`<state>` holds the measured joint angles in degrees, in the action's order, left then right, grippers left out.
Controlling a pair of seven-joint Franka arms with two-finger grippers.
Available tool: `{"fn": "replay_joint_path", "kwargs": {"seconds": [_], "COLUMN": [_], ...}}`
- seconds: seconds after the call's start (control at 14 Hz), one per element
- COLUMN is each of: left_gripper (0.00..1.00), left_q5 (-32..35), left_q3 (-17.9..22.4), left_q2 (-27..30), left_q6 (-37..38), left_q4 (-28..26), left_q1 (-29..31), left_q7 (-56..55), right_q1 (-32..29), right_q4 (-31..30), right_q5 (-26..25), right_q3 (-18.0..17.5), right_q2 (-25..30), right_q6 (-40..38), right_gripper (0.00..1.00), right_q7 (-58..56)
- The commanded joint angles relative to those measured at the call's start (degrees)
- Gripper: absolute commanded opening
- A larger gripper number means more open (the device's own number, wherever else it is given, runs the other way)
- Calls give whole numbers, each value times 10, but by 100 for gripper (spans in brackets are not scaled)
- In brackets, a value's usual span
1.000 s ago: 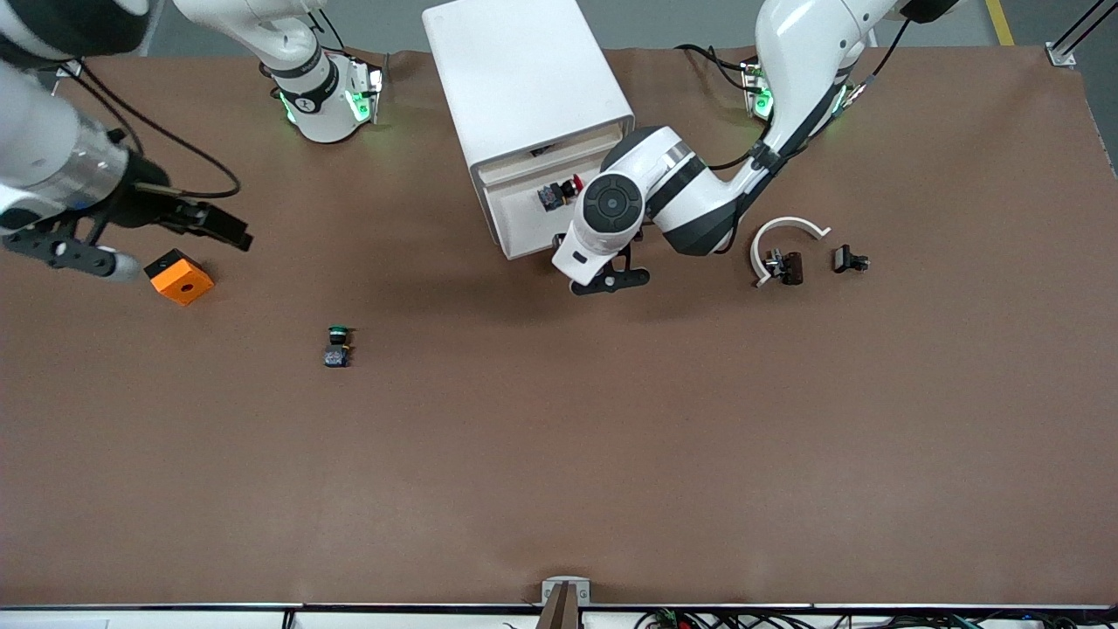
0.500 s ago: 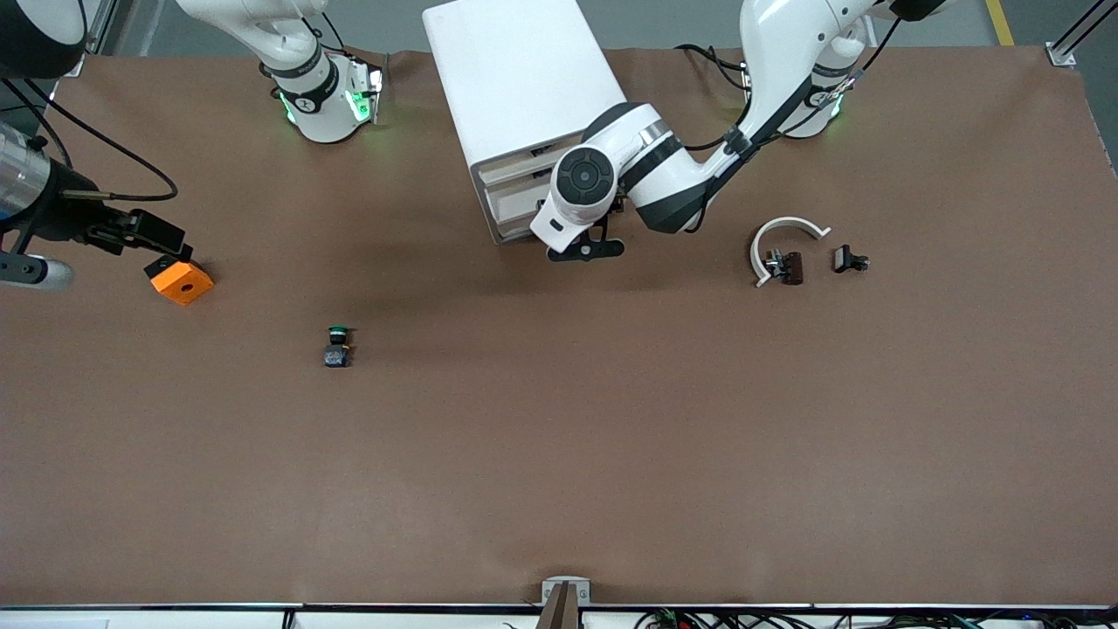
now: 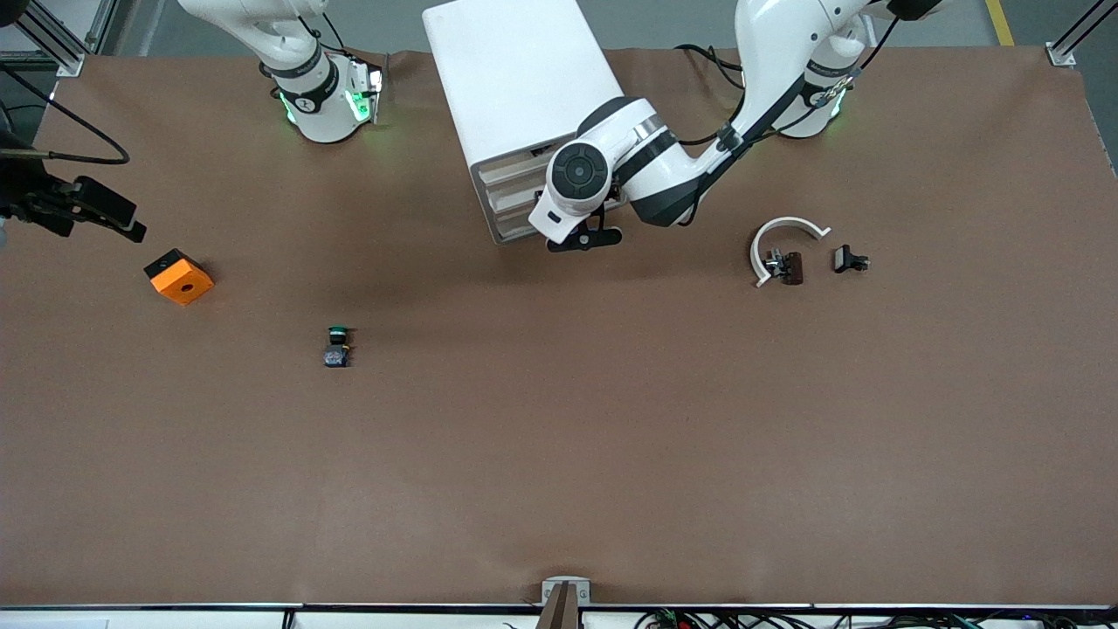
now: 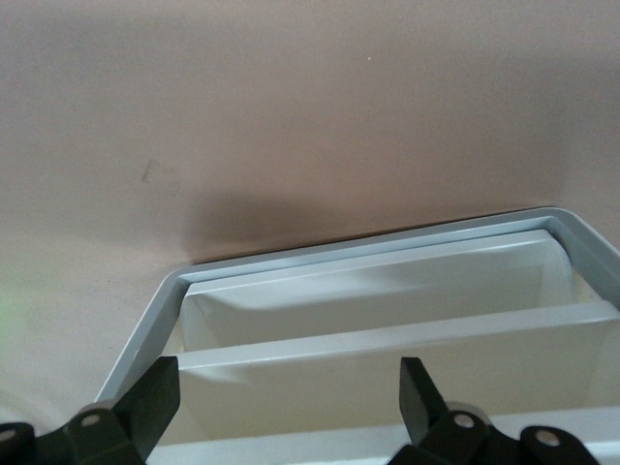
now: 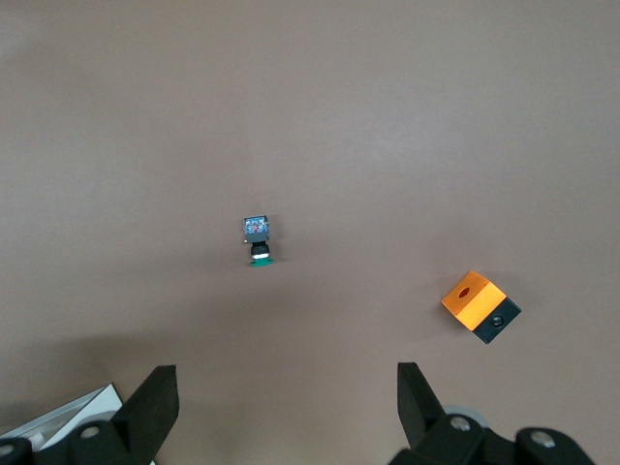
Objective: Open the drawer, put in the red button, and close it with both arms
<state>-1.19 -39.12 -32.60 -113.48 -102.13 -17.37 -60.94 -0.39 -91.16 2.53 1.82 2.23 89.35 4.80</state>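
Observation:
The white drawer cabinet (image 3: 524,79) stands at the middle of the table near the robots' bases, and its drawer fronts (image 3: 509,196) sit flush in the frame. The red button is hidden from view. My left gripper (image 3: 583,238) is right in front of the drawer fronts. In the left wrist view it (image 4: 286,407) is open and empty, with the drawer fronts (image 4: 387,358) close between its fingers. My right gripper (image 3: 105,214) is over the table at the right arm's end, beside the orange block. In the right wrist view it (image 5: 286,407) is open and empty.
An orange block (image 3: 179,277) (image 5: 480,306) and a green-capped button (image 3: 336,346) (image 5: 258,239) lie toward the right arm's end. A white curved piece (image 3: 786,229), a dark part (image 3: 789,266) and a small black part (image 3: 849,259) lie toward the left arm's end.
The drawer, open with the red button in it, has slid shut as my left gripper moved in against it. My right arm has drawn back toward its end of the table.

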Motion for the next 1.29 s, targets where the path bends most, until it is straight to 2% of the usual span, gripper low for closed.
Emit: {"fn": "replay_joint_path", "kwargs": {"seconds": [0.0, 0.14, 0.36, 0.86, 1.21], "left_gripper": [100, 100, 100, 100, 100], "left_q5": [-10, -8, 5, 53, 94], "left_q3": [-5, -4, 1, 5, 6], "left_q2": [11, 7, 6, 14, 41], "left_q6": [-5, -9, -9, 35, 36], "left_q4": [-13, -9, 4, 114, 132], "left_q1": [-5, -16, -2, 183, 275], "left_q7": [-8, -8, -8, 4, 3], "right_q1": [-13, -13, -13, -22, -22], "right_q4": [5, 22, 25, 29, 29], "right_q5": [-9, -9, -9, -10, -9], "right_q3": [-11, -11, -11, -11, -11], "right_q2": [8, 5, 4, 4, 4], "right_q6": [-3, -19, -21, -20, -20], "right_gripper": [100, 100, 100, 100, 100], "right_q7": [-9, -8, -8, -8, -8]}}
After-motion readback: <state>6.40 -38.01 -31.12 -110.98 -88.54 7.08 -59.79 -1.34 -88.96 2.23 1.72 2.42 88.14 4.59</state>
